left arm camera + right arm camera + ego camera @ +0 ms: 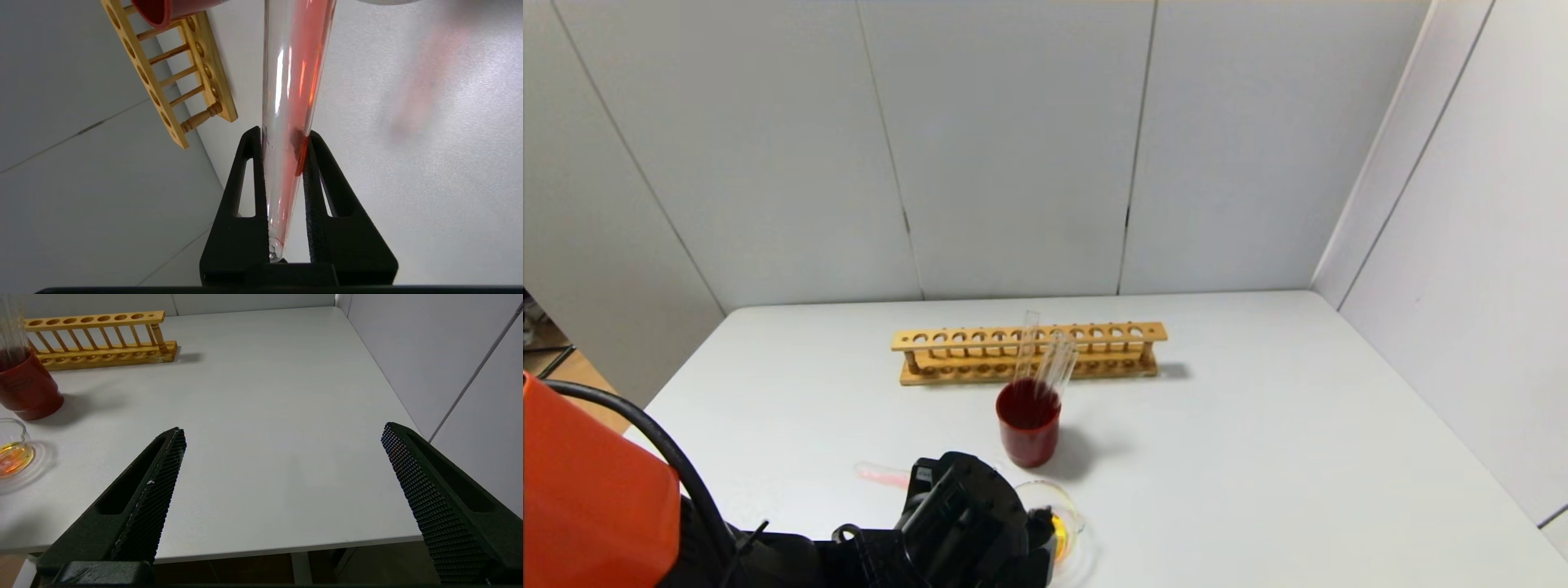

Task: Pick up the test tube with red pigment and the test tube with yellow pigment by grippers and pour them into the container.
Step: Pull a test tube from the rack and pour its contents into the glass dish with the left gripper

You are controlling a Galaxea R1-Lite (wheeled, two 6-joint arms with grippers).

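Note:
My left gripper (935, 483) (282, 136) is low at the table's front edge, shut on the test tube with red pigment (296, 73). The tube runs out past the fingertips, with a thin red film spread along its inside. A pink streak (882, 474) shows just left of the gripper; I cannot tell whether it is tube or tinted shadow. The container (1068, 523) (13, 454), a clear beaker, stands just right of the gripper and holds yellow-orange liquid. My right gripper (284, 433) is open and empty over the front right edge. I cannot pick out the test tube with yellow pigment.
A dark red cup (1029, 425) (25, 388) behind the beaker holds several clear tubes (1049, 359) leaning out of it. A wooden tube rack (1029, 351) (98, 339) (163, 77) stands further back. White walls close the back and right.

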